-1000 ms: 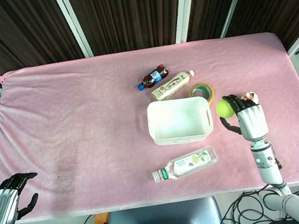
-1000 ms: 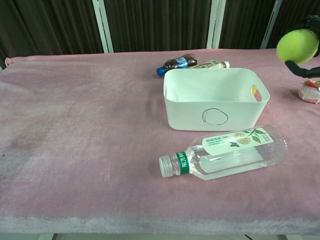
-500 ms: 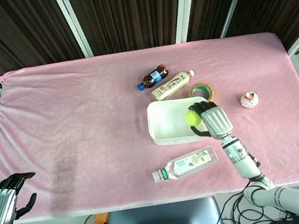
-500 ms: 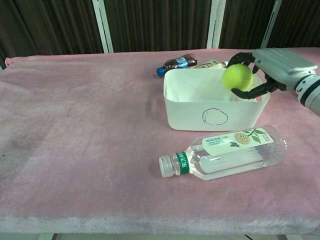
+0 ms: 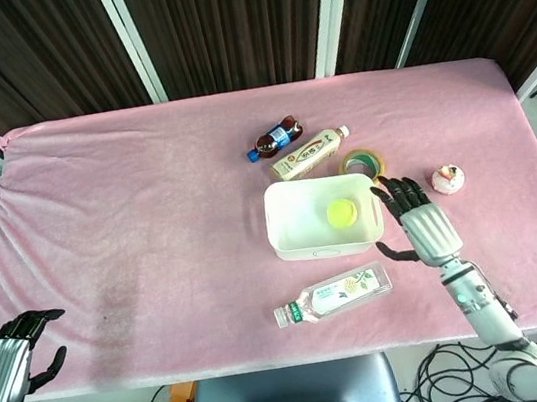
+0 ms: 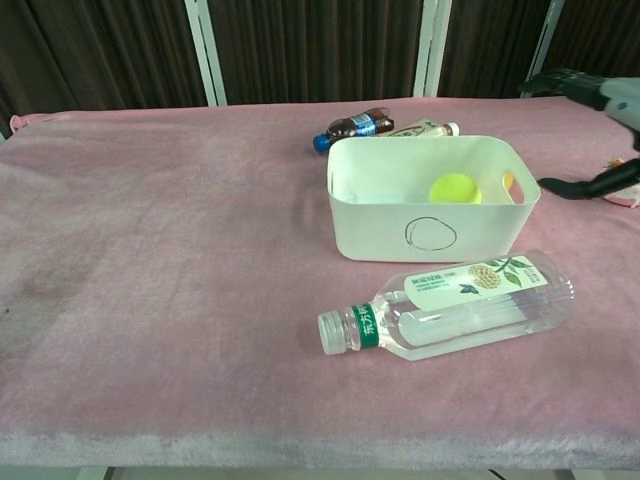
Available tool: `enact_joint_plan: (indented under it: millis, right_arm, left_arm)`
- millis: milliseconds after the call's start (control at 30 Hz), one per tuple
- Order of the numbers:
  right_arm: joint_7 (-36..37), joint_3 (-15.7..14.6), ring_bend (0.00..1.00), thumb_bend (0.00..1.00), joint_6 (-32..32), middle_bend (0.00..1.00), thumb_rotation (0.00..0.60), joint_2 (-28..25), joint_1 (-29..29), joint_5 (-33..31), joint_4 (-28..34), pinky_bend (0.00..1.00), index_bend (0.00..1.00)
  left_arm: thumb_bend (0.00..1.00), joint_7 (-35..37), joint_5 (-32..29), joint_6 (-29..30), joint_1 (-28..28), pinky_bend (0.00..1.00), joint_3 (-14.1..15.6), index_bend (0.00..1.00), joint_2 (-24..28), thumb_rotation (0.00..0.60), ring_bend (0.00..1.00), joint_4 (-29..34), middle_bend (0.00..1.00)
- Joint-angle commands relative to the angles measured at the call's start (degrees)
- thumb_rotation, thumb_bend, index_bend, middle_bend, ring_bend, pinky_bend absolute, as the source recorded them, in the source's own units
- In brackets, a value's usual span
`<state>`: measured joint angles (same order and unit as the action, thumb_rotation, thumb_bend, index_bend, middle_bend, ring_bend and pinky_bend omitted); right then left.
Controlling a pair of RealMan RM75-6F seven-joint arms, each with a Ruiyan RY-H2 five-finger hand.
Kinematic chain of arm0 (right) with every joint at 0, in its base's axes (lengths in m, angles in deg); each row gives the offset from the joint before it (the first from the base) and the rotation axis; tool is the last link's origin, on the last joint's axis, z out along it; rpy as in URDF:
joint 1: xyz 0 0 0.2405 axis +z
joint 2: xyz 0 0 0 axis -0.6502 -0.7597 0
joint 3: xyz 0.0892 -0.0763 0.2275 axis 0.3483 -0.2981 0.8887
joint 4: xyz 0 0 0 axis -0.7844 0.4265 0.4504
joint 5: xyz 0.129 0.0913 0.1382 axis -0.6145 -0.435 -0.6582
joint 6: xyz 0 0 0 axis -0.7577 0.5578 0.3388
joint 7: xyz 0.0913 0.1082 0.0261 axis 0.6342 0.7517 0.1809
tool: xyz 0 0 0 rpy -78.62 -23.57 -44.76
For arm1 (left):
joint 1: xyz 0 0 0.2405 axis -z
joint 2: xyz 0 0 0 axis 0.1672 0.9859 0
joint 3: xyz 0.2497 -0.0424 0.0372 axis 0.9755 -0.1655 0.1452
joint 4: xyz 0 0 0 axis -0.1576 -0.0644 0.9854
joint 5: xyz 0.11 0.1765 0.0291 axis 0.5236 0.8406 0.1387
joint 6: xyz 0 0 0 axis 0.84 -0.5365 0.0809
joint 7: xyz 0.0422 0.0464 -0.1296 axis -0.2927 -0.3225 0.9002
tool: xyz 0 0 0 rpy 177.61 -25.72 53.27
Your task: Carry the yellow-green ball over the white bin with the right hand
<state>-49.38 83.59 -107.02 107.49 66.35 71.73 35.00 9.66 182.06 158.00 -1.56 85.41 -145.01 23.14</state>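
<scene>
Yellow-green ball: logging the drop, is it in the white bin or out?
In. The yellow-green ball lies inside the white bin, right hand empty.

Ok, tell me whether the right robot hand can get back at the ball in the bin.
Probably yes: the right robot hand is open just beside the white bin, whose top is open, and nothing covers the yellow-green ball.

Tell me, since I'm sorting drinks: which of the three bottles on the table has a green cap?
None; the clear bottle lying in front of the white bin only has a green neck band. The other two, the cola bottle and cream-labelled bottle, lie behind it.
</scene>
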Motion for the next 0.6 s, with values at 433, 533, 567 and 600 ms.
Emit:
enact_joint_plan:
  millis: [433, 533, 567, 600]
  right_arm:
    - [-1.86, -12.07, 0.0, 0.29, -19.1, 0.01, 0.6, -6.87, -21.69, 7.42, -1.29, 0.12, 0.0]
    - [-0.36, -10.73, 0.0, 0.29, -20.84, 0.01, 0.6, -5.85, -22.16, 8.19, -2.7, 0.12, 0.0]
    - [-0.22, -10.62, 0.0, 0.29, -21.0, 0.01, 0.6, -5.71, -22.22, 8.29, -2.88, 0.12, 0.0]
    - [-0.07, -10.52, 0.0, 0.29, -21.14, 0.01, 0.6, -5.57, -22.28, 8.4, -3.06, 0.12, 0.0]
  left_arm:
    - [0.36, -1.41, 0.22, -0.82, 0.38, 0.38, 0.2, 0.31, -0.37, 0.6, 0.28, 0.37, 0.35]
    - [0.36, -1.6, 0.15, -0.7, 0.33, 0.38, 0.15, 0.3, -0.41, 0.6, 0.28, 0.37, 0.35]
    - [0.36, -1.62, 0.14, -0.67, 0.32, 0.38, 0.14, 0.3, -0.42, 0.6, 0.28, 0.37, 0.35]
    - [0.36, -1.65, 0.12, -0.64, 0.3, 0.38, 0.13, 0.3, -0.43, 0.6, 0.28, 0.37, 0.35]
